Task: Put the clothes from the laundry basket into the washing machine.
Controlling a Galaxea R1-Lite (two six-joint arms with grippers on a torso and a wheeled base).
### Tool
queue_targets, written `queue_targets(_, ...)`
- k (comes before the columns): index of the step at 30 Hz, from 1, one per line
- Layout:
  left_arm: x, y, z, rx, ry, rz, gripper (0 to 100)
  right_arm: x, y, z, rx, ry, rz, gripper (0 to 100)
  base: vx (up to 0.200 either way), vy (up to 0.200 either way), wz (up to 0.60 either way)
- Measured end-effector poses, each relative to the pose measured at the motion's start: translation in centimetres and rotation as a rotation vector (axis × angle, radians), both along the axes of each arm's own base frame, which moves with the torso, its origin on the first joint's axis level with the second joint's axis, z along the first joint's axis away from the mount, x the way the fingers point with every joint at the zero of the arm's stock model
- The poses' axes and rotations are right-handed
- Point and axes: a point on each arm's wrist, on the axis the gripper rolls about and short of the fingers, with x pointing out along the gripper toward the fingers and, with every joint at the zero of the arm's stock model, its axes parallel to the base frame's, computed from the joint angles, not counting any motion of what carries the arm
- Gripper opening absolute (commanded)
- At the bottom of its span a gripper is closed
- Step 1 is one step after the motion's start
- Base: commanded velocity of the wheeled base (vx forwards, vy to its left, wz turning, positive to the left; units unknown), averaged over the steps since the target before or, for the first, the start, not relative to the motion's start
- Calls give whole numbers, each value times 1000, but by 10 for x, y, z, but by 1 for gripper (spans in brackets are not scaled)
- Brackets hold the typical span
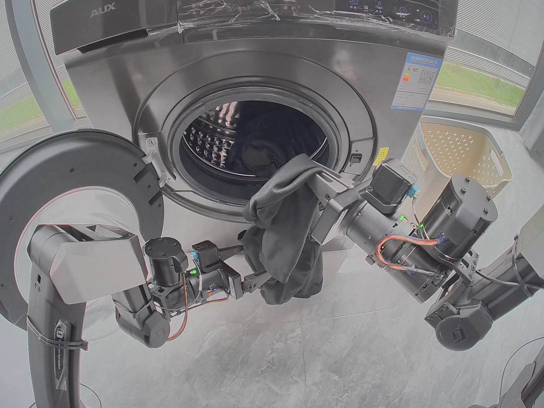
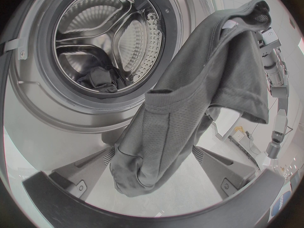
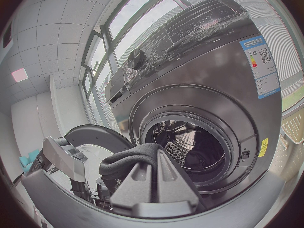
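A dark grey garment (image 1: 286, 228) hangs in front of the washing machine (image 1: 255, 69), just below the lower right rim of its open drum (image 1: 226, 143). My right gripper (image 1: 316, 172) is shut on the garment's top fold, and its fingers (image 3: 142, 181) press together with cloth draped over them. My left gripper (image 1: 256, 262) stands open low down, its two fingers (image 2: 79, 181) spread on either side of the garment's hanging lower end (image 2: 152, 162). Another dark piece of clothing (image 2: 101, 79) lies inside the drum. The beige laundry basket (image 1: 464, 154) stands to the right of the machine.
The round machine door (image 1: 68, 177) is swung wide open on the left, close behind my left arm. Grey tiled floor (image 1: 317, 347) lies open in front of the machine. Windows run behind and beside it.
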Motion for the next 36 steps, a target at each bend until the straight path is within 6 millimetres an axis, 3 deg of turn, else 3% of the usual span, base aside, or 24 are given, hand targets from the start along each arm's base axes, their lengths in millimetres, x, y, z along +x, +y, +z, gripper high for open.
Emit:
queue_targets(7,11,-3,-5,6,-34,-10,100,0,1,-2,-3,5,3,0,0,0,0)
queue_targets(8,11,-3,-5,7,-35,-9,0,0,2,-2,-4,6,3,0,0,0,0)
queue_targets(19,18,-6,3,-18,-70,-9,0,-2,2,-8,-16,25,8,0,0,0,0)
queue_targets(24,12,-1,11,-11,-74,12,0,-2,-1,-14,-33,44,3,0,0,0,0)
queue_targets(30,-4,11,37,-9,-99,105,0,1,-18,-35,-101,121,-39,0,0,0,0)
queue_targets(36,-33,25,72,-22,-130,134,0,-5,-28,-50,-139,170,-43,0,0,0,0)
